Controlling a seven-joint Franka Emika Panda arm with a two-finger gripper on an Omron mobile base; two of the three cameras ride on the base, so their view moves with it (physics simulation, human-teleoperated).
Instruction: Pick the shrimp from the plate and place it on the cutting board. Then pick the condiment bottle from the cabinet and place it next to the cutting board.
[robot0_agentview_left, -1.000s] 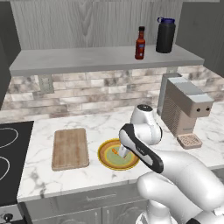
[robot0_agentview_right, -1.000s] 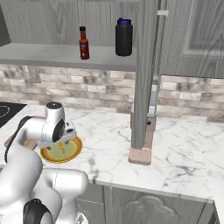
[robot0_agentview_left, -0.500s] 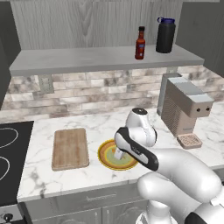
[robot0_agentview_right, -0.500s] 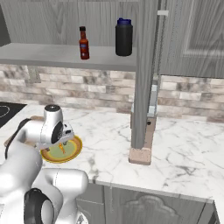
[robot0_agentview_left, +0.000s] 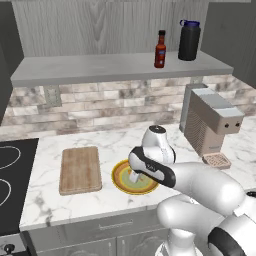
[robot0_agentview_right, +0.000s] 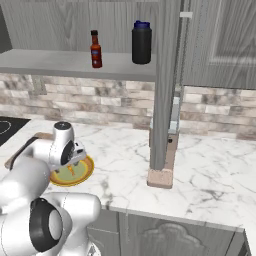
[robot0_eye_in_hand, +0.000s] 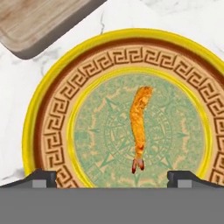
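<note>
Lowered since the earlier frame, the end effector (robot0_eye_in_hand: 112, 177) hangs spread wide over the plate (robot0_eye_in_hand: 52, 109). At frame centre lies the shrimp (robot0_eye_in_hand: 140, 124), untouched; the cutting board (robot0_eye_in_hand: 39, 22) fills the upper left.

Two rear base views flanking the arm, sharing the plate (robot0_agentview_left: 122, 182); hand view close, straight down.

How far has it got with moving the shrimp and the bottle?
Nothing is done yet. The shrimp lies on the plate, with the open gripper poised over it. The board is bare, and the bottle stands on the shelf.
</note>
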